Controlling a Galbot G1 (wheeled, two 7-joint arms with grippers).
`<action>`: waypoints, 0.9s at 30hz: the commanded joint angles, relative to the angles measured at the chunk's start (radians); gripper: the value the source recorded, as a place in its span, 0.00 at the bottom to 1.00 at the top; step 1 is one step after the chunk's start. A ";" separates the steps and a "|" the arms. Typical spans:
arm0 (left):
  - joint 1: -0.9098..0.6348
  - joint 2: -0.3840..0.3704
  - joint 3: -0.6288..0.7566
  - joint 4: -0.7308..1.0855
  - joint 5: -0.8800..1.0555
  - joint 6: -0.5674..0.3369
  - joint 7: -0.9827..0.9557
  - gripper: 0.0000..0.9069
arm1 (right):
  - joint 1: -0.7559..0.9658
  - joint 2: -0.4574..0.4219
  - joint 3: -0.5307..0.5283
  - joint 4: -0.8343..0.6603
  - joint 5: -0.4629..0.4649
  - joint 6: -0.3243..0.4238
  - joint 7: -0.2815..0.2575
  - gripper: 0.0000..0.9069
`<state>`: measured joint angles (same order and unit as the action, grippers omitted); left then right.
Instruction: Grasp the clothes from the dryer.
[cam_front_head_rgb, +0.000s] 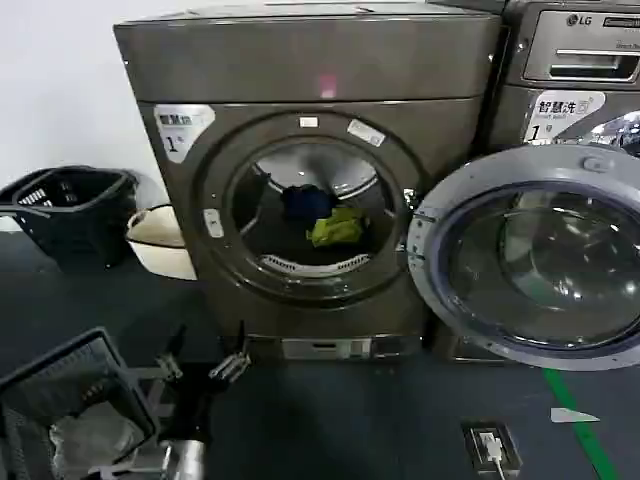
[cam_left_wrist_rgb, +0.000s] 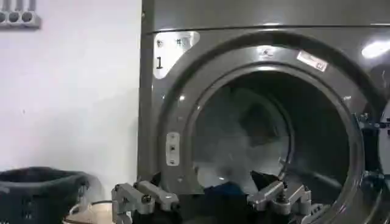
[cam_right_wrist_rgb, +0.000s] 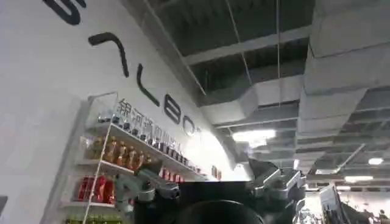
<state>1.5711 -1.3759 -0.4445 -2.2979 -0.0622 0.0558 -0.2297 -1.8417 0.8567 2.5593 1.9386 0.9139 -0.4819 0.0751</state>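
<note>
The bronze-grey dryer (cam_front_head_rgb: 300, 70) stands ahead with its round door (cam_front_head_rgb: 540, 255) swung open to the right. In its drum lie the clothes: a dark blue piece (cam_front_head_rgb: 305, 203) and a yellow-green piece (cam_front_head_rgb: 337, 228) beside it. My left gripper (cam_front_head_rgb: 200, 368) hovers low over the floor in front of the dryer's left lower corner, open and empty, well short of the porthole. In the left wrist view the dryer (cam_left_wrist_rgb: 152, 122) fills the background, and the left gripper (cam_left_wrist_rgb: 213, 202) frames the dark blue piece (cam_left_wrist_rgb: 224, 190) far inside. My right gripper (cam_right_wrist_rgb: 210, 185) points up at the ceiling, open and empty.
A black basket (cam_front_head_rgb: 70, 210) and a white basin (cam_front_head_rgb: 165, 240) stand left of the dryer. A black mesh basket (cam_front_head_rgb: 60, 380) holding pale cloth is at my lower left. The silver LG machine (cam_front_head_rgb: 570, 60) is behind the open door. Green tape (cam_front_head_rgb: 580, 420) and a socket plate (cam_front_head_rgb: 490, 445) mark the floor.
</note>
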 joint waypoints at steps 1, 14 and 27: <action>0.000 -0.004 -0.001 -0.004 0.013 0.000 0.008 1.00 | 0.001 -0.001 0.000 0.001 0.014 0.010 0.004 1.00; -0.008 -0.007 0.005 -0.002 0.015 0.005 0.014 1.00 | 0.002 -0.006 0.010 0.001 0.035 0.008 0.007 1.00; -0.015 -0.010 0.010 0.003 0.027 0.006 0.017 1.00 | 0.004 -0.007 0.017 0.003 0.052 0.000 0.002 1.00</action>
<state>1.5562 -1.3850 -0.4351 -2.2955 -0.0379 0.0628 -0.2133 -1.8367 0.8495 2.5750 1.9421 0.9607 -0.4818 0.0776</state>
